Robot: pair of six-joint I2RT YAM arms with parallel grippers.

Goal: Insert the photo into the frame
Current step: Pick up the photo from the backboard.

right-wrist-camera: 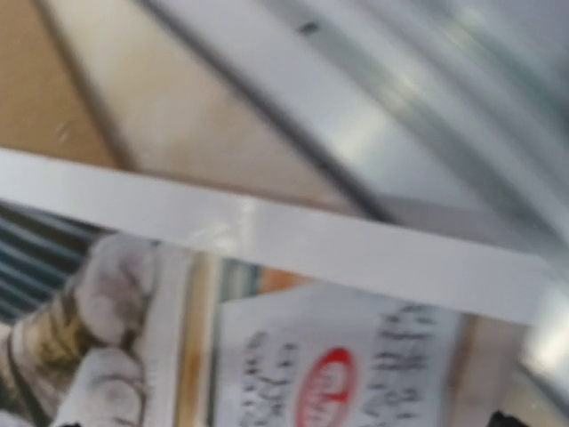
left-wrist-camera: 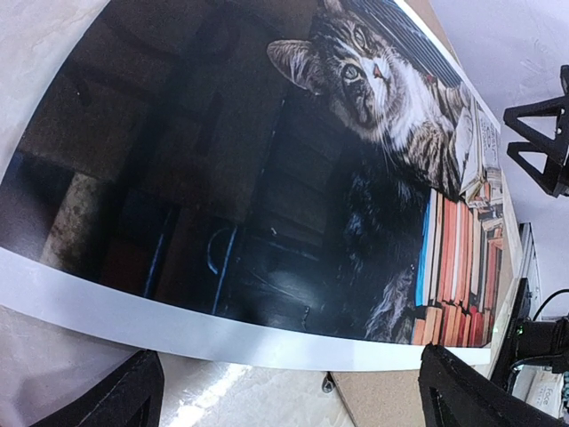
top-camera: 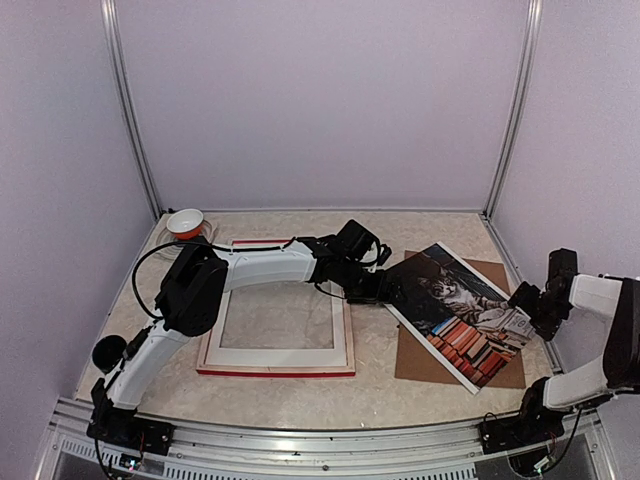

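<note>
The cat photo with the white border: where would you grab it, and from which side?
The white-bordered cat print lies flat and thin. I'd pinch its white border where the left edge juts past the brown backing board, coming in low from the left.

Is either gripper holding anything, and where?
Left gripper is open by the photo's left border, holding nothing. Right gripper sits at its right edge; it is open too, holding nothing.

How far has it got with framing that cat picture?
Done: the frame lies pale back up, empty. In hand: the open left hand and the right hand sit at opposite edges of the photo, face up on the brown board. To do: lift it, flip it, lay it in the frame.
</note>
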